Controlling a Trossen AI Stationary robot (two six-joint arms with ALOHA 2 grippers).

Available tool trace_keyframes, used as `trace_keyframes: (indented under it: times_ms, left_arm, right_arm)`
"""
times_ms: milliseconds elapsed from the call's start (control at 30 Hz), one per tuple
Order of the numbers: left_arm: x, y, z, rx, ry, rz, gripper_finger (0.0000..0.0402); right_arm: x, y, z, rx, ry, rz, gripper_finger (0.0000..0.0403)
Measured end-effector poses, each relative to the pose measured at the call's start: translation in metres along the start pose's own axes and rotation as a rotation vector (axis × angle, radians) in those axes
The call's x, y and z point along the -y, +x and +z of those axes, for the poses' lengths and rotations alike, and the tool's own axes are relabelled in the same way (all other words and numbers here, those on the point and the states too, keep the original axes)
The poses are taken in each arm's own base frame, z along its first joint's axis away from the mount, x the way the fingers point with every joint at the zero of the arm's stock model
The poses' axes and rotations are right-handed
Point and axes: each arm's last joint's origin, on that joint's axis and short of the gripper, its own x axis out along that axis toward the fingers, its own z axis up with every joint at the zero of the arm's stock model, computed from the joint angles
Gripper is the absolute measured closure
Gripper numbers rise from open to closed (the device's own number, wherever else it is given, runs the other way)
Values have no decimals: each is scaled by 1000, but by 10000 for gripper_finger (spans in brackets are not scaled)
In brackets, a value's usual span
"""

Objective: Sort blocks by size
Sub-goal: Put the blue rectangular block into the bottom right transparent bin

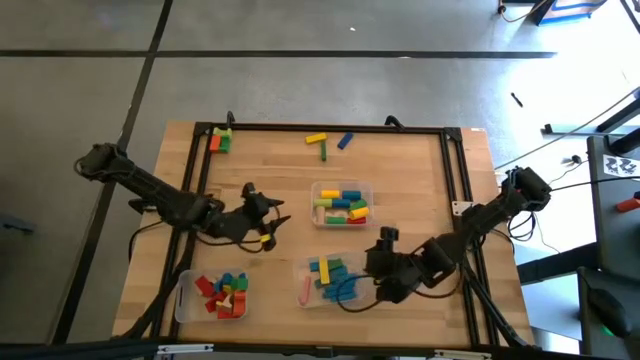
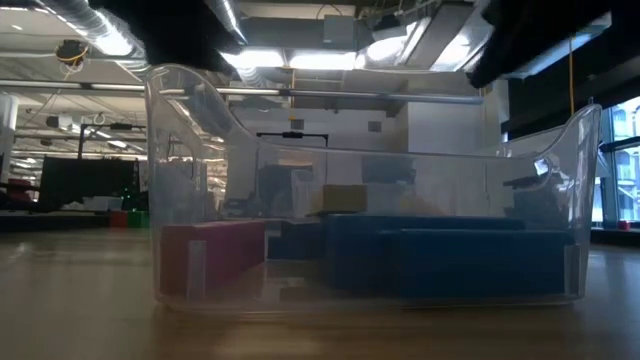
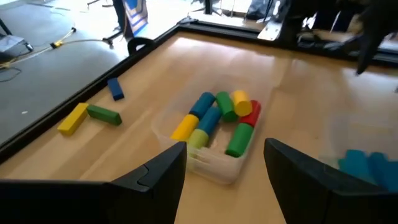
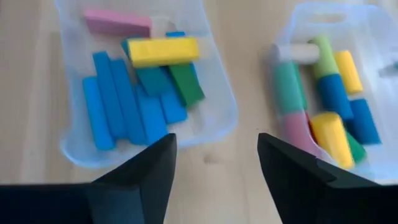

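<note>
The blocks lie in three clear trays and loose on the table. The middle tray [image 1: 368,186] holds round blocks [image 3: 217,118]. The near tray [image 4: 219,122] holds long blue, green, yellow and pink blocks [image 4: 134,93]. A near-left tray [image 1: 184,297] holds small blocks. My left gripper [image 3: 225,168] hovers open, left of the middle tray, with nothing between its fingers. My right gripper [image 4: 214,162] hovers open above the table between the near tray and the middle tray, also with nothing between its fingers.
Loose yellow [image 3: 73,118], green [image 3: 103,114] and blue [image 3: 115,89] blocks lie near the far edge. More blocks [image 1: 220,140] sit at the far left corner. A black frame [image 1: 330,127] rims the table. The low view looks through the near tray's wall [image 2: 380,200].
</note>
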Motion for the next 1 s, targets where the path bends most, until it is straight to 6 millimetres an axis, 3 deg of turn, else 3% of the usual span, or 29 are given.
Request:
trace_keyframes:
  times_ms: [233,567,767,1000]
  left_arm:
    - [-21,35,4,-61,-30,22,192]
    - [-59,57,13,-73,-80,164,192]
    - [-72,63,14,-77,-104,217,192]
    - [-90,70,22,-35,-116,277,192]
  right_arm:
    - [26,2,-37,-3,58,-111,193]
    - [58,-8,-74,116,179,-217,194]
    - [69,-1,-83,211,169,-400,194]
    - [98,10,-77,197,224,-567,194]
